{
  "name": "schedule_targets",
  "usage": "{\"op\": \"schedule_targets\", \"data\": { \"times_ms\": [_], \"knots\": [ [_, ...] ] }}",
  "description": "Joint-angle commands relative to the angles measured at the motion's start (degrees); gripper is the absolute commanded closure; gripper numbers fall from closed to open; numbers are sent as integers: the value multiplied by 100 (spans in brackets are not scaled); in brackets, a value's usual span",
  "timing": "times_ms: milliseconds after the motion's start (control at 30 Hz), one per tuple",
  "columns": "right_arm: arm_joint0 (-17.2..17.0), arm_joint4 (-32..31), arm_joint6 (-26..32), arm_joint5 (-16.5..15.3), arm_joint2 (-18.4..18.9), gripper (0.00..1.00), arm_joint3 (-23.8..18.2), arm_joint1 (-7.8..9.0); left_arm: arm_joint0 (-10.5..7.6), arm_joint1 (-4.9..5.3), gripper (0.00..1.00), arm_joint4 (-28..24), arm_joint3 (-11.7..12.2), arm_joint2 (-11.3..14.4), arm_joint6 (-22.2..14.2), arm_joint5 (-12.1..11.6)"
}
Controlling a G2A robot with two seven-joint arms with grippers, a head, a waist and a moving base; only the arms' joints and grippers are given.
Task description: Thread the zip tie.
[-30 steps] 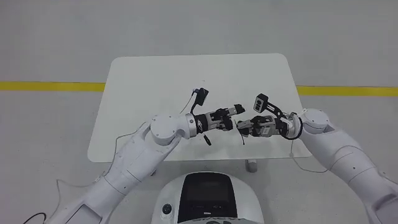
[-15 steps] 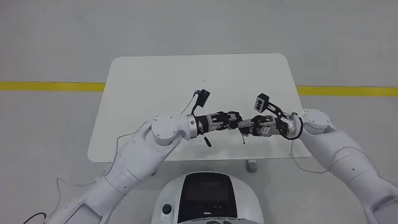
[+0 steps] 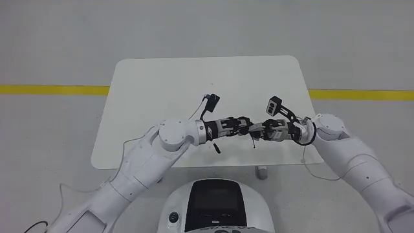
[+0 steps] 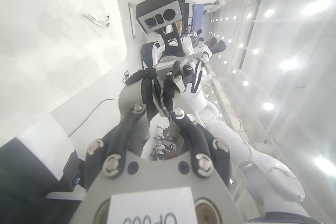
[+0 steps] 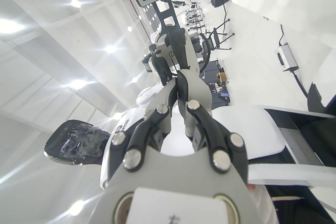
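Left gripper (image 3: 248, 127) first: over the last second I have drawn its fingers in from wide open, almost in place; it now sits nose to nose with my right gripper (image 5: 181, 89), just above the table's near edge. In the last half second it has hardly shifted; whether it is now fully clenched I cannot tell. My right gripper has kept almost still all the while; it is clamped tight on a thin dark strip, which I take for the zip tie (image 3: 253, 142). From above, a short dark length of it hangs down just below the place where the two grippers meet. With the grippers nose to nose, the coarse approach looks finished. What I judge to be left is the fine part, bringing the free end to the small slot in the head and pushing it through; I cannot make out either of them here, so I cannot say the threading has begun. With so little slack, a small tilt of either wrist could make the tip miss; slow, short corrections seem wiser than a big sweep.
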Motion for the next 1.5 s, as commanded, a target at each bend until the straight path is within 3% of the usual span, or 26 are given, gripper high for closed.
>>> {"op": "schedule_targets", "data": {
  "times_ms": [0, 500, 767, 1167, 1233, 1267, 1300, 1400, 1467],
  "knots": [
    [-7, -31, 3, 16, 25, 100, -3, -7, -10, -1, 100, -8, 10, 8, -1, 4],
    [-96, -173, 86, 22, 229, 100, -11, -80, -68, -6, 100, -95, 69, 52, 52, 6],
    [-186, -269, 130, 40, 388, 100, -26, -82, -8, -9, 100, -438, 101, -58, 168, -181],
    [-293, -344, 210, 52, 582, 100, -92, -106, -38, 0, 100, -341, 125, -26, 219, -82],
    [-306, -366, 215, 63, 605, 100, -100, -109, -34, 0, 92, -329, 119, -24, 249, -67],
    [-313, -379, 216, 70, 617, 100, -100, -110, -30, 1, 73, -339, 121, -28, 264, -65],
    [-322, -396, 219, 79, 635, 100, -97, -111, -28, 2, 66, -340, 120, -30, 275, -66],
    [-347, -417, 228, 90, 679, 100, -100, -116, -26, 6, 58, -303, 113, -34, 315, -55],
    [-363, -426, 231, 95, 703, 100, -106, -119, -28, 11, 59, -267, 106, -31, 317, -30]
  ]
}}
